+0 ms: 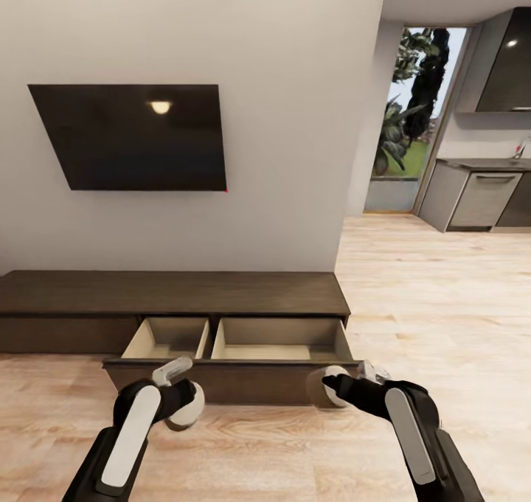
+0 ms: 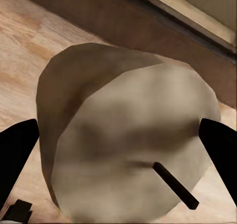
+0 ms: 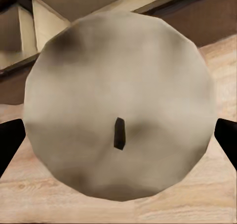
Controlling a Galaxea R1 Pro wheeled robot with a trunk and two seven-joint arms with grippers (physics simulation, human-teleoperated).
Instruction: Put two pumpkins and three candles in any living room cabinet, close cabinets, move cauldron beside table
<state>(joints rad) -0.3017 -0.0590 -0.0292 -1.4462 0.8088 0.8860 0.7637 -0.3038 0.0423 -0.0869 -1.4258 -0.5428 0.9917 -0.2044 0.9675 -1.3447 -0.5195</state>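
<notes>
Each wrist view shows what the head view barely hints at: a stubby grey-beige candle end-on, with a dark wick. The left candle (image 2: 128,145) sits between the left end effector's (image 2: 118,150) dark fingers (image 2: 17,150), grasped; its wick end faces the camera, tilted, one side showing. The right candle (image 3: 118,105) is grasped by the right end effector (image 3: 118,140), its axis straight at the camera.

In the head view both candles (left (image 1: 183,406), right (image 1: 330,385)) hang low over the wood floor (image 1: 442,295), just before the cabinet (image 1: 173,292), whose two drawers (image 1: 280,340) stand open. A dark screen (image 1: 133,137) hangs on the wall above.
</notes>
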